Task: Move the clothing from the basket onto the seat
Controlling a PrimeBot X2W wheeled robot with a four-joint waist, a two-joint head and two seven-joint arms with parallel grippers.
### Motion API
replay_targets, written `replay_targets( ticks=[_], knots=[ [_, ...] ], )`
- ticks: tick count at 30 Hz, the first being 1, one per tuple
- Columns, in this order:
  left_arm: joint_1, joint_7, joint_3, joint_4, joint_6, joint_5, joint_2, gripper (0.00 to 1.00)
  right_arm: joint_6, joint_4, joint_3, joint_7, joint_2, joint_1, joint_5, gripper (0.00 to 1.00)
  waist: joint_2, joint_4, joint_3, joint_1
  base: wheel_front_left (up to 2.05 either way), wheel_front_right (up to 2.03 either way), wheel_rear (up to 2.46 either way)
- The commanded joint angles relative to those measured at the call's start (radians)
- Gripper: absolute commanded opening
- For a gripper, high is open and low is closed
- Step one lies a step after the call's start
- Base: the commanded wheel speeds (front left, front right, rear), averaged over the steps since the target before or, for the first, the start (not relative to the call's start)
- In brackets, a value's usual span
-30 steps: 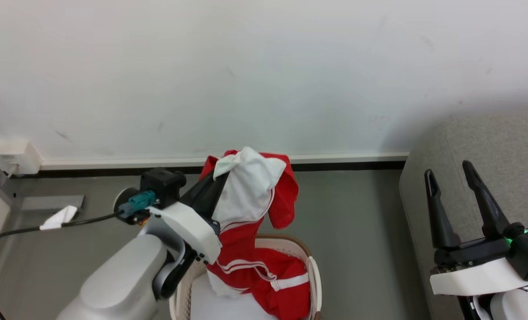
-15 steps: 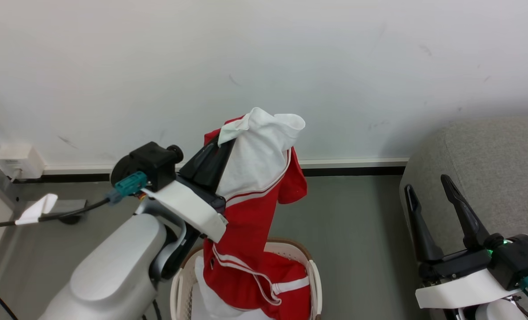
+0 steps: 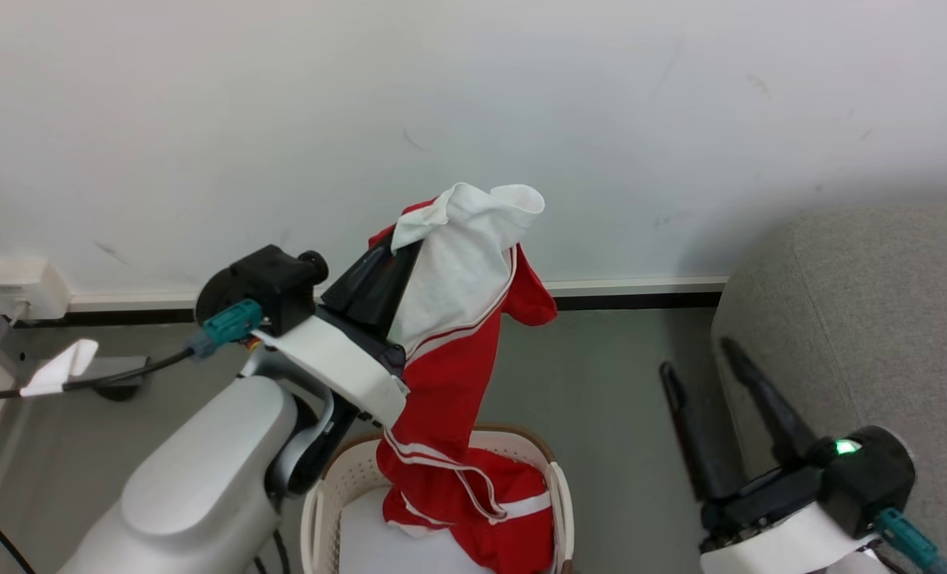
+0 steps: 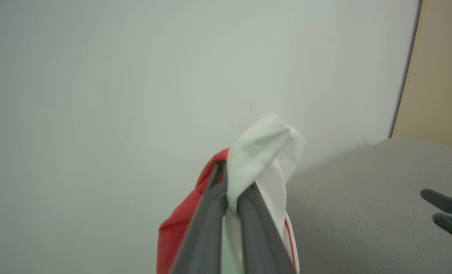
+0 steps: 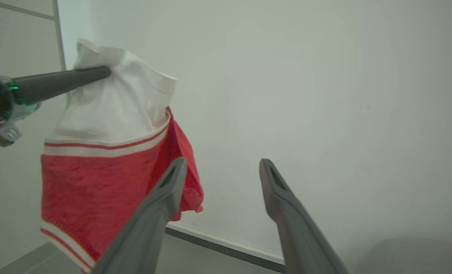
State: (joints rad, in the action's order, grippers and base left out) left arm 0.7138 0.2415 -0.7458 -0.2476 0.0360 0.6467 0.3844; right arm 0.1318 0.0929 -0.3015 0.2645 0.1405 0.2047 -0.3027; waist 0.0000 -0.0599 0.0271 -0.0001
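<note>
Red clothing (image 3: 445,375) pinched in left tool (image 4: 230,185), hanging into basket (image 3: 559,496), right tool (image 3: 697,357) spread wide

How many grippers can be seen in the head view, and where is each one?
2. The left gripper is raised above the basket, shut on the clothing. The right gripper is at lower right, open, beside the seat.

The basket (image 3: 557,490) stands on the floor (image 3: 625,375), out from the wall (image 3: 473,104) behind it, with the seat (image 3: 880,303) to its right against that wall. The clothing (image 3: 442,383) hangs over the basket from the left tool (image 4: 229,180) (its lower end lies inside, toward the basket's right side). The right tool (image 3: 697,355) hangs over the floor between basket and seat, just beside the seat's left edge.
</note>
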Motion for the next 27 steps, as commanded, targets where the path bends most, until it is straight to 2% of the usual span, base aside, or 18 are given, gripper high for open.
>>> replay_targets(
  ticks=[1, 7, 12, 25, 27],
  knots=[
    [0.016, 0.000, 0.003, 0.006, -0.002, 0.007, -0.001, 0.00, -0.002, -0.004, -0.039, 0.000, 0.018, 0.014, -0.020, 1.00, 0.0000, 0.002, 0.002, 0.0001, 0.00, 0.00, 0.00],
    [0.049, -0.007, -0.001, -0.009, -0.013, 0.009, -0.013, 0.00, -0.002, 0.033, -0.173, 0.000, 0.066, 0.043, -0.059, 1.00, 0.0000, 0.014, 0.008, 0.0001, 0.00, 0.00, 0.00],
    [0.086, -0.012, -0.007, -0.020, -0.021, 0.009, -0.034, 0.00, -0.002, 0.096, -0.266, 0.000, 0.074, 0.066, -0.081, 1.00, 0.0000, 0.037, 0.010, 0.0001, 0.00, 0.00, 0.00],
    [0.148, -0.026, -0.048, -0.014, -0.032, -0.001, -0.109, 0.00, -0.002, 0.395, -0.535, 0.000, 0.020, 0.196, -0.152, 1.00, 0.0000, 0.119, -0.003, 0.0001, 0.00, 0.00, 0.00],
    [0.151, -0.027, -0.060, -0.009, -0.034, -0.004, -0.121, 0.00, -0.002, 0.436, -0.536, 0.000, -0.001, 0.226, -0.154, 1.00, 0.0000, 0.134, -0.006, 0.0001, 0.00, 0.00, 0.00]
  ],
)
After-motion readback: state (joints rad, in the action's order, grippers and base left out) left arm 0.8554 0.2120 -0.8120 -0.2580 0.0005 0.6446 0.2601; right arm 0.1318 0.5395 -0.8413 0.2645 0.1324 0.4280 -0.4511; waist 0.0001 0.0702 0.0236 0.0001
